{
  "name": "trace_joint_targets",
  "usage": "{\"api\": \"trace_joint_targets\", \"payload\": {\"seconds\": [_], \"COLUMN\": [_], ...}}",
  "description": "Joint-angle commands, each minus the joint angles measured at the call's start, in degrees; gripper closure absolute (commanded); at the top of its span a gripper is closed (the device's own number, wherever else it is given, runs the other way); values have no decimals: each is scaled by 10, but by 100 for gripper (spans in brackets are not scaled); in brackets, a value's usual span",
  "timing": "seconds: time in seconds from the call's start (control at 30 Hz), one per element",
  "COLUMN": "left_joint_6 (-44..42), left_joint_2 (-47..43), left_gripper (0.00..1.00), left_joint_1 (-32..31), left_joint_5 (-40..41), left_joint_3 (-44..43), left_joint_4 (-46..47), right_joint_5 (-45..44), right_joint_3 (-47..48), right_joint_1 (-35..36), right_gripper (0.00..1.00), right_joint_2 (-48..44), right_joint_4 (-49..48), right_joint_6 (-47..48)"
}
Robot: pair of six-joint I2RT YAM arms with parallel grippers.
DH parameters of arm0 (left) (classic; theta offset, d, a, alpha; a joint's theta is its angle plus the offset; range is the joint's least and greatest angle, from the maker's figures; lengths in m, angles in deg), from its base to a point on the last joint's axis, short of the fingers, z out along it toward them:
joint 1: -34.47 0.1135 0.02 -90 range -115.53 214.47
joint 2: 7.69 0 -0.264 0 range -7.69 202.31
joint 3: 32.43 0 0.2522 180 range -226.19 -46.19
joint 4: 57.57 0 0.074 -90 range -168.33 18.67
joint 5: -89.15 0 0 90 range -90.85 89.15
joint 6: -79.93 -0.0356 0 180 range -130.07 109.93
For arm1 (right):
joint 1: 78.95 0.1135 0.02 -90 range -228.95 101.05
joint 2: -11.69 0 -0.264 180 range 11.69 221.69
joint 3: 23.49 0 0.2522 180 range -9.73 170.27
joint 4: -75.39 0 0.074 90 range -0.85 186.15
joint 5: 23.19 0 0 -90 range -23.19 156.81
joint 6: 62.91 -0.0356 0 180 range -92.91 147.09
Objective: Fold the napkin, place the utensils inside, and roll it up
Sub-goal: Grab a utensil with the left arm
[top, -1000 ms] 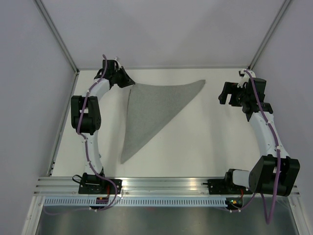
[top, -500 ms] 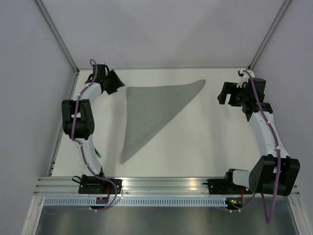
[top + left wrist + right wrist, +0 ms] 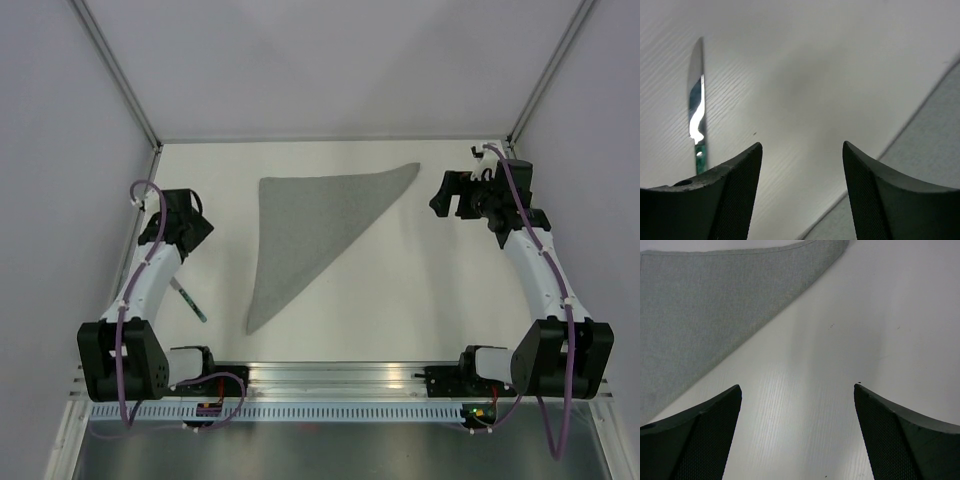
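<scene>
Moved: left arm has swung back from the napkin's far-left corner to the near-left of the table, its jaws gone from shut to spread; right arm has nudged slightly toward the cloth
Left gripper [image 3: 801,150]: jaws wide apart, nothing between them, hovering over bare table
Right gripper [image 3: 797,390]: jaws fully spread, empty, just off the napkin's far-right tip, not touching
Napkin [image 3: 310,225]: grey triangle lying flat at the centre of the table, one straight edge along the far side, narrow tip pointing to the near edge; fold step looks done
Utensil [image 3: 188,300]: thin piece, silvery blade and green handle, flat on the table left of the napkin's near tip, apart from the cloth and close to the left arm
Table [image 3: 420,300]: white, flat
Handling, napkin: probably light, limp and felt-like, will sag and drag; best pinched at a corner or edge
Handling, utensil: likely stiff, slick and low to the surface, easy to skid; pinch across the handle
Hard to tell: only one utensil in sight; left finger cuts off its handle in the left wrist view; cannot tell the layers of the fold apart
</scene>
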Motion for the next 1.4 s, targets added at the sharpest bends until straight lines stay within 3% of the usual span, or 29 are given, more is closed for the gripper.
{"api": "trace_joint_targets", "payload": {"seconds": [0.0,0.13,0.33,0.63,0.83,0.93,1.17,1.23,1.37], "left_joint_6": [69,117,139,129,103,91,38,15,-20], "left_joint_2": [-38,-76,-110,-11,58,84,133,154,168], "left_gripper": [29,29,27,30,39,50,90,97,98], "left_joint_1": [7,18,53,82,102,101,102,101,98], "left_joint_5": [56,66,57,7,-23,-30,-53,-68,-102], "left_joint_3": [64,148,197,195,171,161,120,97,52], "left_joint_4": [-76,-104,-122,-87,-73,-63,-39,-36,-18], "right_joint_5": [34,44,50,48,47,46,44,43,39], "right_joint_3": [-1,-2,-3,-4,-3,-3,-2,-1,0], "right_joint_1": [5,5,6,5,5,5,5,5,5], "right_gripper": [2,2,2,2,2,2,2,2,2], "right_joint_2": [6,12,17,28,34,34,41,44,46], "right_joint_4": [9,16,17,19,20,22,20,20,21], "right_joint_6": [-8,-8,-1,7,8,10,13,14,15]}}
